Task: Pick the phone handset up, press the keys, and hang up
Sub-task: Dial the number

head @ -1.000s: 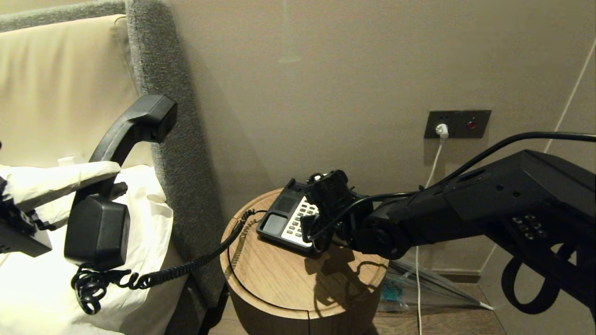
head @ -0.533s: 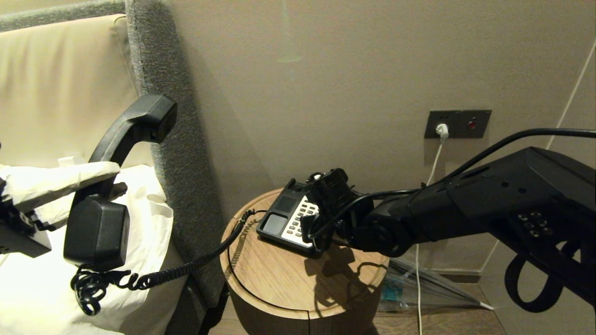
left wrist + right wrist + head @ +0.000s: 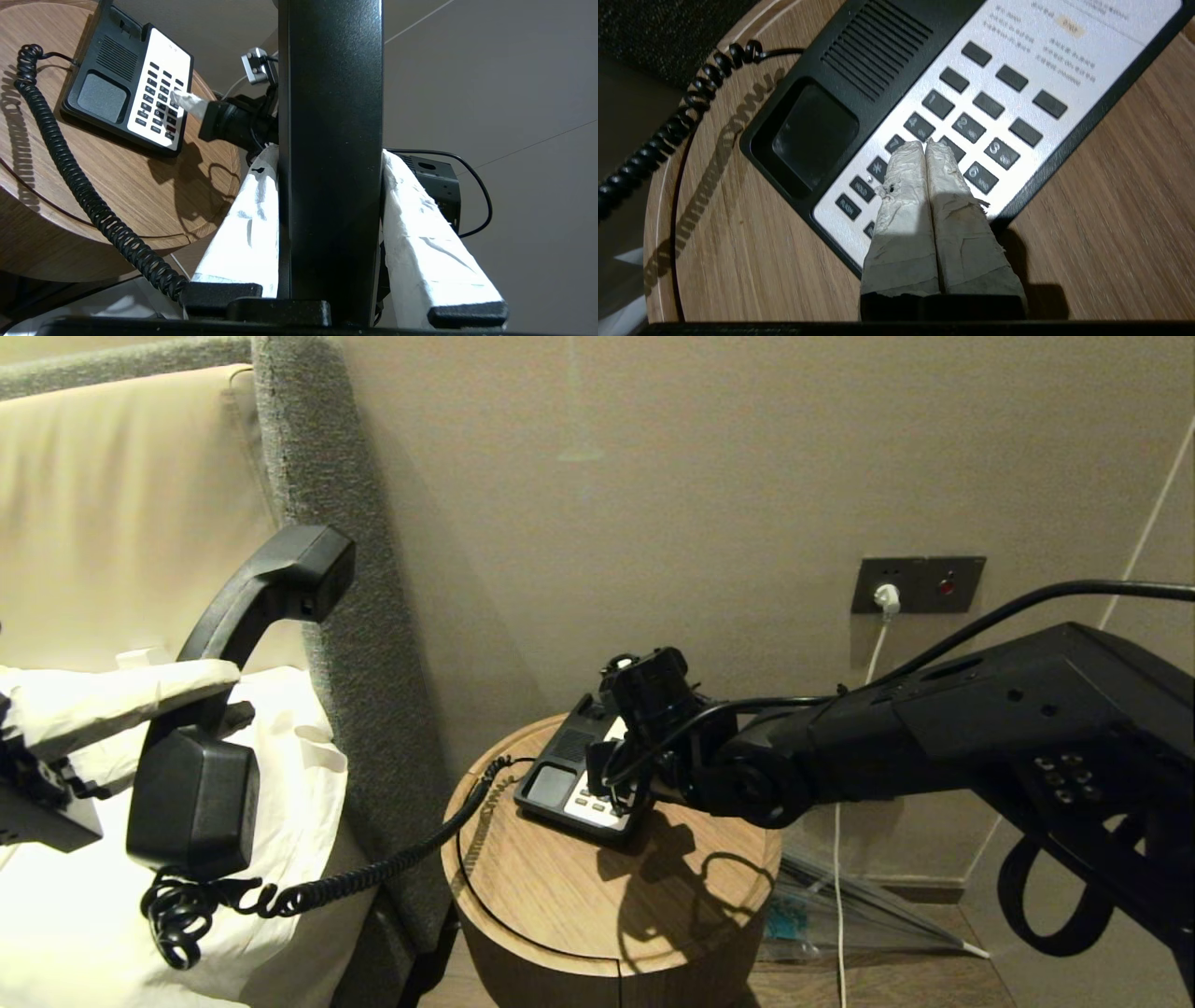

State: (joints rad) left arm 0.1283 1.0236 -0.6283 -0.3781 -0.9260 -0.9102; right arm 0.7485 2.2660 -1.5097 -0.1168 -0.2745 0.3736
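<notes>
The black phone handset (image 3: 252,607) is held upright over the bed at the left, with my left gripper (image 3: 233,695) shut on its grip. In the left wrist view the handset (image 3: 331,116) fills the gap between the white-wrapped fingers (image 3: 243,224). Its coiled cord (image 3: 373,873) runs to the phone base (image 3: 560,775) on the round wooden table (image 3: 560,896). My right gripper (image 3: 923,143) is shut, and its tips are raised above the keys (image 3: 971,126) in the middle of the pad. The left wrist view shows its finger (image 3: 187,102) hovering over the keys (image 3: 156,102).
A grey headboard (image 3: 317,523) and a white pillow (image 3: 56,915) lie left of the table. A wall socket plate (image 3: 915,583) with a white plug and cable is behind my right arm. A clear plastic thing (image 3: 840,905) lies on the floor to the table's right.
My right arm has pushed further left over the phone, so its gripper now covers more of the keypad. The left gripper and the handset have not moved.
</notes>
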